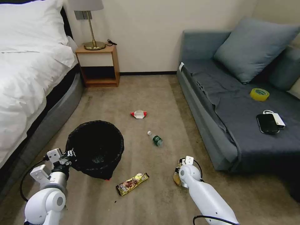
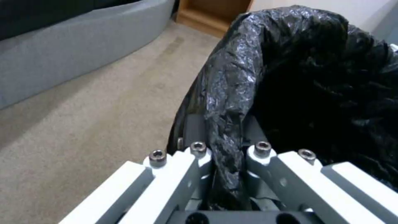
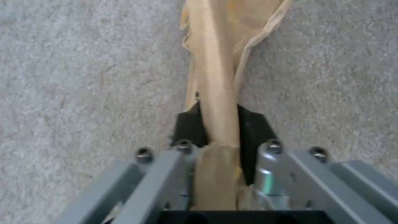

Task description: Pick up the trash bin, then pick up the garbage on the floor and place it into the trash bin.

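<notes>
One round trash bin lined with crinkly black plastic (image 1: pixel 95 149) stands on the carpeted floor (image 1: pixel 150 93). Litter comes to four pieces: one gold-brown snack bar wrapper (image 1: pixel 132 183), one small clear bottle with a green label (image 1: pixel 155 138), one crumpled red-and-white wrapper (image 1: pixel 138 114) and one tan paper scrap (image 3: pixel 215 93). The grey sofa (image 1: pixel 218 103) carries one yellow tape roll (image 1: pixel 259 94), one black phone (image 1: pixel 267 123) and two blue-grey cushions (image 1: pixel 254 47). There is one wooden nightstand (image 1: pixel 99 67) with one brass lamp (image 1: pixel 90 28).

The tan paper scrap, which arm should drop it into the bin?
Right. The right gripper is already closing its jaws on the tan paper scrap; the left gripper is busy clamping the trash bin rim.
</notes>
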